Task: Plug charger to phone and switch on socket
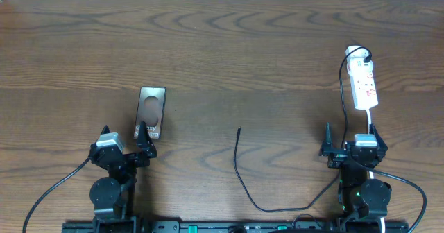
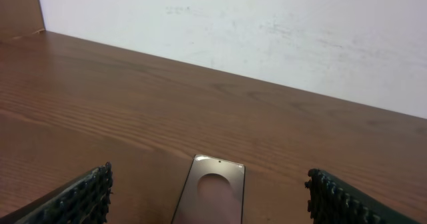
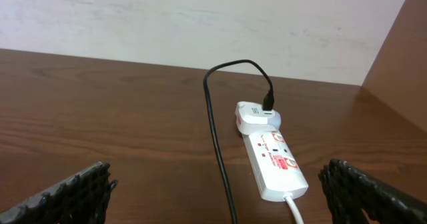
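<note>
The phone (image 1: 150, 112) lies flat on the table at front left, glossy grey face up, and shows in the left wrist view (image 2: 212, 196) between the fingers. My left gripper (image 1: 125, 144) sits open just in front of its near end. The charger (image 1: 237, 165) is a thin black cable; its free plug tip lies mid-table and its far end runs to a white adapter on the socket (image 1: 364, 82). The socket is a white power strip with red markings at the right, seen in the right wrist view (image 3: 275, 163) beside the cable (image 3: 216, 141). My right gripper (image 1: 351, 137) is open, just in front of the socket.
The brown wooden table (image 1: 229, 46) stretches back to a white wall (image 2: 267, 31). A white lead (image 3: 294, 209) leaves the socket's near end toward my right arm. A thicker black arm cable (image 1: 48, 191) loops at front left.
</note>
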